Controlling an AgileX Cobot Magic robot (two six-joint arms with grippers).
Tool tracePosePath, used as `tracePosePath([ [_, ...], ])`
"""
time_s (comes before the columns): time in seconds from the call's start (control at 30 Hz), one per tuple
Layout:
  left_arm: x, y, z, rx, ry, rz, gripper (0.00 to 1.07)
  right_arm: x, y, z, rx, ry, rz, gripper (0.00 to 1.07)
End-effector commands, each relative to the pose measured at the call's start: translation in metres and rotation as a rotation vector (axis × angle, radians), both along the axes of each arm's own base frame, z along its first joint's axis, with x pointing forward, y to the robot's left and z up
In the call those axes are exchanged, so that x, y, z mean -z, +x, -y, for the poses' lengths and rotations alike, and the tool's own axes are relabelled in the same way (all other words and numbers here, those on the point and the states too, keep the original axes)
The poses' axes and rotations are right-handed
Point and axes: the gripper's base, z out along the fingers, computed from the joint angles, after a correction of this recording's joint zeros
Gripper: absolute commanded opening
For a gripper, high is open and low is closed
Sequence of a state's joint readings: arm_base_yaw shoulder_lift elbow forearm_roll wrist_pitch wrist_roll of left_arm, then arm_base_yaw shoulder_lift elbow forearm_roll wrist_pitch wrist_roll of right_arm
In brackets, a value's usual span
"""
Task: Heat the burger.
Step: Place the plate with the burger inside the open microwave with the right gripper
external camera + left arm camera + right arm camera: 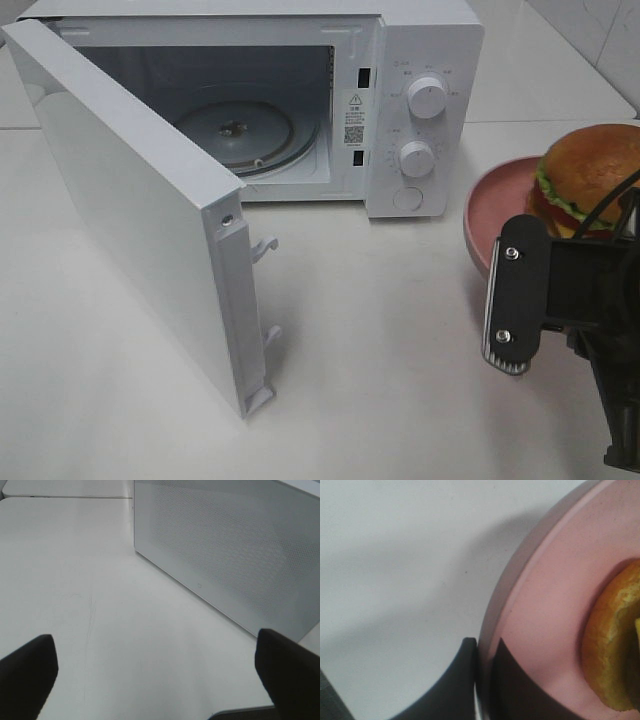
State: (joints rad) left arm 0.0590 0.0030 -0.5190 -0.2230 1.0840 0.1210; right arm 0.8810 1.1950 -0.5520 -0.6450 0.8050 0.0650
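Loading is in hand: right gripper [482, 647] pinches the rim of the plate [545, 605], the burger [590, 175] sitting on it beside the open microwave [420, 60]. Left gripper [157, 662] gapes empty near the door [225, 545]. Next calls for a level lift onto the turntable [235, 130].

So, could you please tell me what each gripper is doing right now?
Left gripper: open, holding nothing.
Right gripper: closed on the rim of the pink plate.
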Motion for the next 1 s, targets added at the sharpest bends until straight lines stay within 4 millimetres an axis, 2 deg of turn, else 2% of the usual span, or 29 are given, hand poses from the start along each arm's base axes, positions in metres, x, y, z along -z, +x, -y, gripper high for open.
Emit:
tracePosePath([
  [0.03, 0.0, 0.001, 0.0, 0.0, -0.01, 0.01, 1.0, -0.004, 0.004, -0.003, -0.185, -0.059, 0.047, 0.0],
  [0.6, 0.0, 0.001, 0.0, 0.0, -0.01, 0.01, 1.0, -0.003, 0.006, -0.016, -0.558, -0.1, 0.03, 0.0],
  [0.8, 0.0, 0.001, 0.0, 0.0, -0.01, 0.01, 1.0, -0.001, 0.011, -0.011, -0.585, -0.064, -0.008, 0.0],
  [1.0, 0.0, 0.001, 0.0, 0.0, -0.01, 0.01, 1.0, 0.0, 0.019, -0.005, -0.698, -0.042, -0.023, 0.0],
])
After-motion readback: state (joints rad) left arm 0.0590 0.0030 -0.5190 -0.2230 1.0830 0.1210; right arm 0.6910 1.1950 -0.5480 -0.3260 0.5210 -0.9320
